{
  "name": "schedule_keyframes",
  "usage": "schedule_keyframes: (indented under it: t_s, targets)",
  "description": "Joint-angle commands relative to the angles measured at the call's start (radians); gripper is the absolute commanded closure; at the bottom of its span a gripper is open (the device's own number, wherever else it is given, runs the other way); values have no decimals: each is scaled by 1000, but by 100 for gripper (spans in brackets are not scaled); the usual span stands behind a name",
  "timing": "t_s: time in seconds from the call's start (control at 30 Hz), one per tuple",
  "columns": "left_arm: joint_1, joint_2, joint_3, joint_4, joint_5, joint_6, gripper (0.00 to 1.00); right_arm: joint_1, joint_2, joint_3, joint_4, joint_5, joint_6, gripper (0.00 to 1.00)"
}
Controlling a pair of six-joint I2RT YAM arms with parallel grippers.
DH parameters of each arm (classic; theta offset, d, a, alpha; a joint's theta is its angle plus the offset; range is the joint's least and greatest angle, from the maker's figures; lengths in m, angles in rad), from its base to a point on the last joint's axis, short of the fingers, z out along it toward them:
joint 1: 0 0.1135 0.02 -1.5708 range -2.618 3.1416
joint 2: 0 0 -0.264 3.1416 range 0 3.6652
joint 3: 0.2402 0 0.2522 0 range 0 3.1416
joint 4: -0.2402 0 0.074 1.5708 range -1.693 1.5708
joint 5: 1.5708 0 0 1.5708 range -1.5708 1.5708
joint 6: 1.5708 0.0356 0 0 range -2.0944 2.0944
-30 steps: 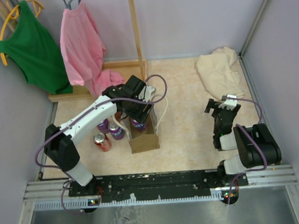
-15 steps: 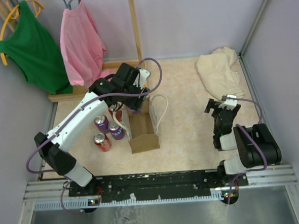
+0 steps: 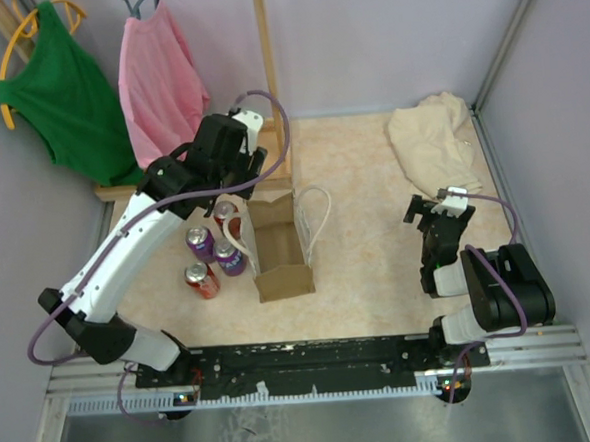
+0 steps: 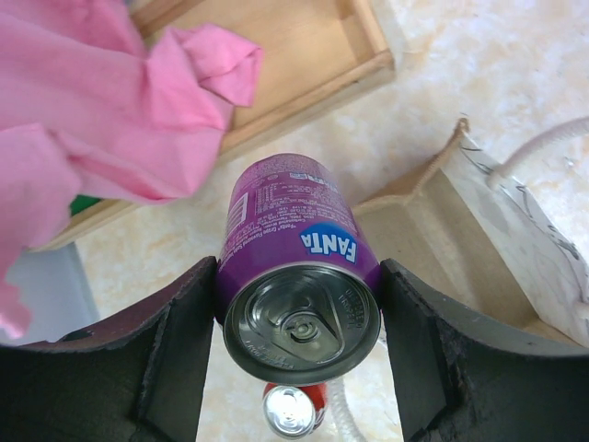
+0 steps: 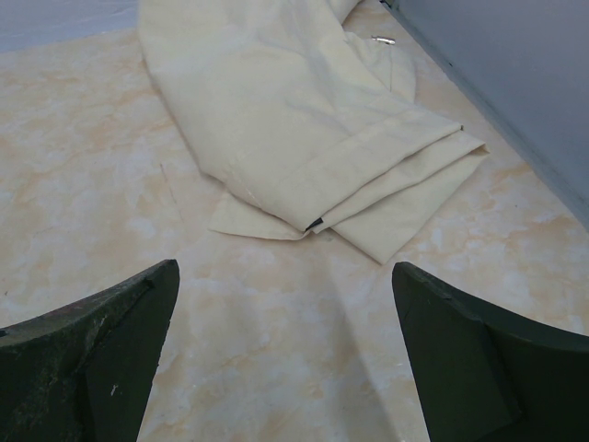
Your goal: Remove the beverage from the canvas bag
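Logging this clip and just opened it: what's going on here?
The left arm, jaws shut on a purple soda can, holds it in the air outside the open brown bag, near a pink shirt. Several other cans sit on the table left of the bag. The right arm rests apart near a cream cloth, jaws open and empty.

White "FANTA" lettering on blue patch, near rim of purple aluminium beverage can (image 4: 293, 249). Fine white print block on can side: unreadable.
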Motion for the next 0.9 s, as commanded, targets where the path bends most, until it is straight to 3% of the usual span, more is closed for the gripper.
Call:
schedule_keyframes:
  t_s: [0.0, 0.33, 0.87]
  targets:
    - [23, -67, 42, 48, -140, -10, 100, -3, 3, 8, 41, 3, -11, 1]
    - [93, -128, -2, -119, -194, -118, 100, -3, 3, 8, 41, 3, -11, 1]
    - [94, -284, -179, -250, 274, -292, 100, -3, 3, 8, 41, 3, -11, 1]
